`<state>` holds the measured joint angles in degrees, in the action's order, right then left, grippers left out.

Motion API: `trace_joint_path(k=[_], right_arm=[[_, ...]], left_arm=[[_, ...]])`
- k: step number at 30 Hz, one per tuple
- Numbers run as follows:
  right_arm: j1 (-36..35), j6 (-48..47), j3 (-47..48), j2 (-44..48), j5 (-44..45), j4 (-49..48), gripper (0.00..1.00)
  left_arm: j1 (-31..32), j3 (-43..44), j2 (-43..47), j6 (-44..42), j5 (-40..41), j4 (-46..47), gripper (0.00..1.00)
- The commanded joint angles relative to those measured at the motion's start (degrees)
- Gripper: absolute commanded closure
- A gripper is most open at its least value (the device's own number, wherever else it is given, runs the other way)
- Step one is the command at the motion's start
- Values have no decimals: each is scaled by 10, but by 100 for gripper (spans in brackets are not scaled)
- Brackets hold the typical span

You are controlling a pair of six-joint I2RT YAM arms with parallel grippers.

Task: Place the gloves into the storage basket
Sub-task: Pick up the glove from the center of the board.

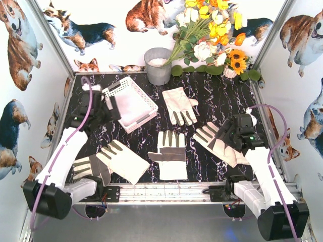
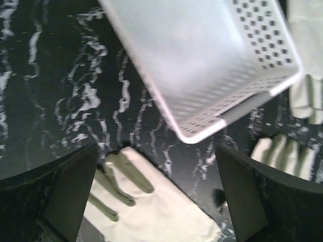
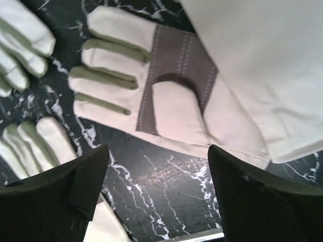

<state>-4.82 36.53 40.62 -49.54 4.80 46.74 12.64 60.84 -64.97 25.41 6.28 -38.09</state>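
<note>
Cream-white fabric with dark grey palm patches: gloves, six, none yet in the storage basket (image 1: pixel 132 103). All flat on the black marbled tabletop (image 1: pixel 217 101), two overlapping at the near left and two at the right.
- Near-left gloves (image 1: pixel 118 160): by the left arm's base, one grey patch showing.
- Centre glove (image 1: pixel 171 154): fingers pointing away, grey patch across the middle.
- Far glove (image 1: pixel 179 106): just right of the basket.
- Right gloves (image 1: pixel 214 143): partly under the right gripper.

Handling, as judged: light, limp, no shape of its own. Likely to fold and dangle when lifted. Neither fragile nor slippery. Best hold: a pinch across the wide cuff or mid-palm, for a thick fold of cloth. Single fingers a poor purchase.

Storage basket: white perforated plastic, shallow, nothing visible inside, at the far left of the tabletop, set at an angle.

Left gripper (image 2: pixel 157 166): jaws spread wide, nothing between them, raised above the tabletop between the basket's near corner and the near-left gloves.

Right gripper (image 3: pixel 157 156): jaws likewise spread and empty, above the right gloves near a grey palm patch.

Beyond: grey metal bucket (image 1: pixel 158 65) and artificial flowers (image 1: pixel 212 30) at the far edge.
</note>
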Motion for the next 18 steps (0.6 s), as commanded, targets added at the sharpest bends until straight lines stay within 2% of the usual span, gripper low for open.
trace_joint_path(k=[1, 5, 11, 18], right_arm=[[8, 14, -12, 10, 83, 12, 18], [9, 10, -21, -34, 83, -11, 18], [20, -11, 0, -124, 68, -52, 20], [121, -42, 31, -203, 52, -89, 23]], left_arm=[[-49, -58, 47, -70, 25, 38, 7], [-75, -109, 78, -94, 55, 78, 6], [-79, -150, 90, -121, 73, 112, 6], [-79, -194, 97, -123, 81, 128, 6]])
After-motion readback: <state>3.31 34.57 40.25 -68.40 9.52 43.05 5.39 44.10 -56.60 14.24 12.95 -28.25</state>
